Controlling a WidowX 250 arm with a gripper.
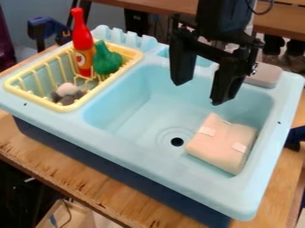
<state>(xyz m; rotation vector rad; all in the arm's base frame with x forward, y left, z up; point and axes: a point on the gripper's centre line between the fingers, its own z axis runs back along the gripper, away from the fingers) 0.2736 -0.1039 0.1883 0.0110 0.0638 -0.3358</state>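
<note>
The gripper [201, 92] hangs above the sink [161, 165], fingers [225, 87] spread, holding nothing. The folded cloth [221, 144], in the basin's near right corner, looks light and soft; pinch its narrow width.

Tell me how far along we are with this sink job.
Seemingly done: the red bottle and green toy vegetable sit in the yellow rack. In hand: nothing; the claw hangs open over the sink. Possibly left: the beige bundle, lying in the sink beside the drain.
</note>
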